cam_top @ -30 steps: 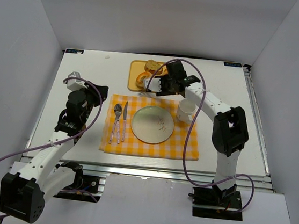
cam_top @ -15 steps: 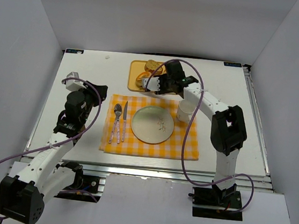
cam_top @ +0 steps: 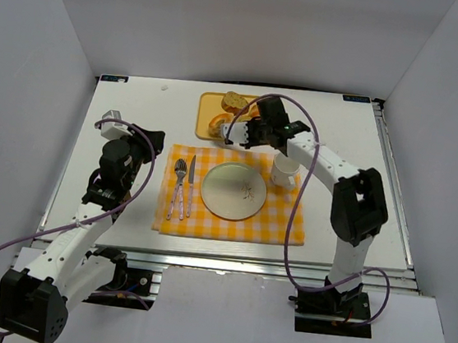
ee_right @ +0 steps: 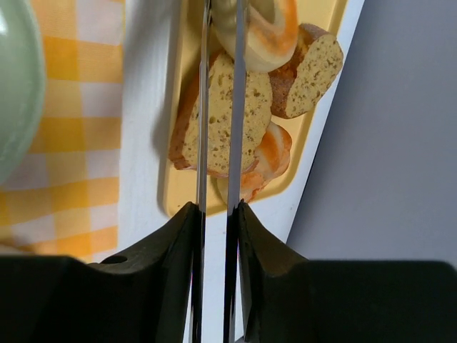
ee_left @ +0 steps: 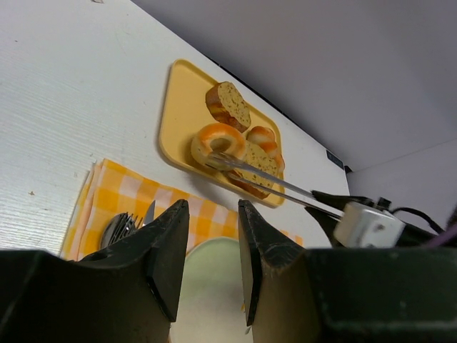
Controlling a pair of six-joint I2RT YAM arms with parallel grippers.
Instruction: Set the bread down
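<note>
White table [cam_top: 136, 111] boxed in by plain white walls [cam_top: 228, 31]. A yellow checked cloth [cam_top: 281, 223] lies under a green plate [cam_top: 223, 183]. The corner sticker [cam_top: 355, 98] is too small to read. The right gripper [ee_right: 214, 211] is clamped on metal tongs [ee_left: 271, 182], whose tips are at the ring-shaped bread [ee_left: 218, 139] on the yellow tray [cam_top: 206, 103] at the far side. Whether the tongs hold it is unclear. The left gripper [ee_left: 213, 214] has its jaws apart and empty.

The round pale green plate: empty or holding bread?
Empty. The top view shows the round pale green plate bare; the bread pieces sit in the yellow rectangular tray.
</note>
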